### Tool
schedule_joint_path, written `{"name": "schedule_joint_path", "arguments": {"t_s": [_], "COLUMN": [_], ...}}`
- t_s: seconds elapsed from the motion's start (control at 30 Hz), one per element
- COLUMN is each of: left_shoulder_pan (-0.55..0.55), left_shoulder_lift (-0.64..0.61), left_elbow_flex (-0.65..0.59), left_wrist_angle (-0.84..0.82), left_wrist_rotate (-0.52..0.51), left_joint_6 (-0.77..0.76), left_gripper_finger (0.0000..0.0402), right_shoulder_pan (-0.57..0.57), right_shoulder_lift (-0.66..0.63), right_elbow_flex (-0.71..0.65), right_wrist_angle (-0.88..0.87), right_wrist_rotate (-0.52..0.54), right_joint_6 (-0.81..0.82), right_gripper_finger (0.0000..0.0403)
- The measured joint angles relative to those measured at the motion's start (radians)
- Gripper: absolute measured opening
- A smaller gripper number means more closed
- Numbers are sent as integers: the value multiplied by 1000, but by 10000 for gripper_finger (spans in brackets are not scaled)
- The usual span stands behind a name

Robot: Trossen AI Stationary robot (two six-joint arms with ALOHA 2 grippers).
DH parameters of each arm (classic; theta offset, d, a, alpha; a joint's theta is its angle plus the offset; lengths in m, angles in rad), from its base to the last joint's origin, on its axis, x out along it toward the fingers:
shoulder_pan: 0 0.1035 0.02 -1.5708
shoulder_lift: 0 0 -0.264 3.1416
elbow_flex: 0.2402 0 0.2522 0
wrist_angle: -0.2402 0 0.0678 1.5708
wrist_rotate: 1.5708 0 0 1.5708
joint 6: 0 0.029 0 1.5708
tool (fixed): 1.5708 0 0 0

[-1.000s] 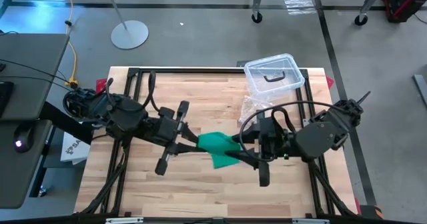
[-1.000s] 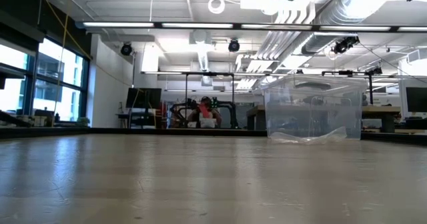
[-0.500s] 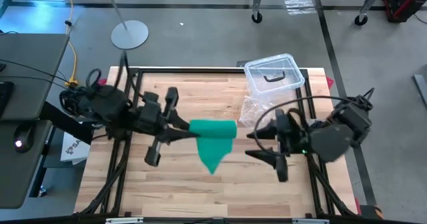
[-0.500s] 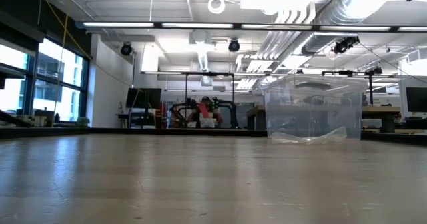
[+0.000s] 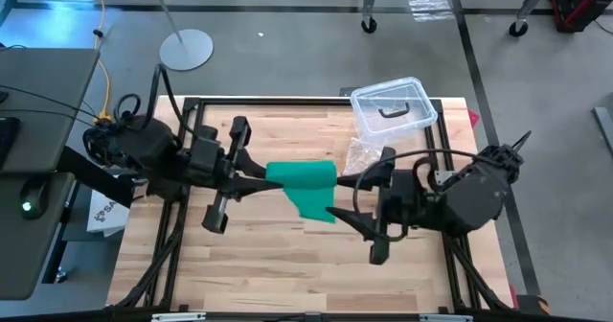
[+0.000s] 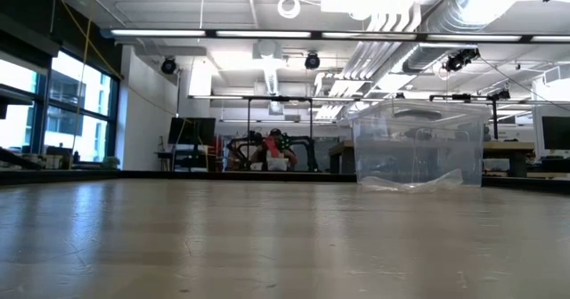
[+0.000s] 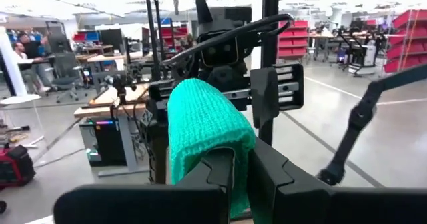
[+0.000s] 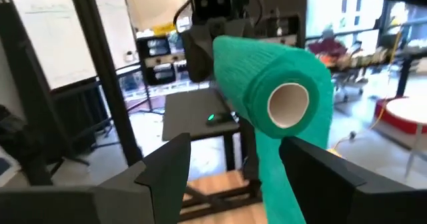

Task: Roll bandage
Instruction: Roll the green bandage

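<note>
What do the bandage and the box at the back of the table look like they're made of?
Bandage: green knitted, stretchy-looking fabric; an open weave texture shows in the left wrist view, wound on a pale core, probably cardboard. Box: clear, glossy hard plastic; the tabletop shows through it.

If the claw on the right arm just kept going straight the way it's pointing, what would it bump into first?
Most likely the green bandage. The right claw stands open, pointing across the table at the roll that the left claw holds shut in the air. The right wrist view shows the roll's end dead ahead, though how far off is unclear.
</note>
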Motion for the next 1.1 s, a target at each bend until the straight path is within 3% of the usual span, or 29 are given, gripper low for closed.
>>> {"name": "schedule_joint_path", "arguments": {"t_s": [0.2, 0.47, 1.1], "left_shoulder_pan": [0, 4, 17], "left_shoulder_lift": [0, 2, -2], "left_elbow_flex": [0, 0, 0], "left_wrist_angle": [0, -21, -16], "left_wrist_rotate": [1, 2, 52], "left_joint_6": [0, 0, -2], "left_gripper_finger": [14, 15, 15], "right_shoulder_pan": [-5, 18, -79], "right_shoulder_lift": [-2, -14, -15], "right_elbow_flex": [0, 1, 2], "right_wrist_angle": [20, 51, 45], "right_wrist_rotate": [0, 78, -167], "right_joint_6": [-82, -140, -12], "right_gripper_finger": [226, 226, 226]}}
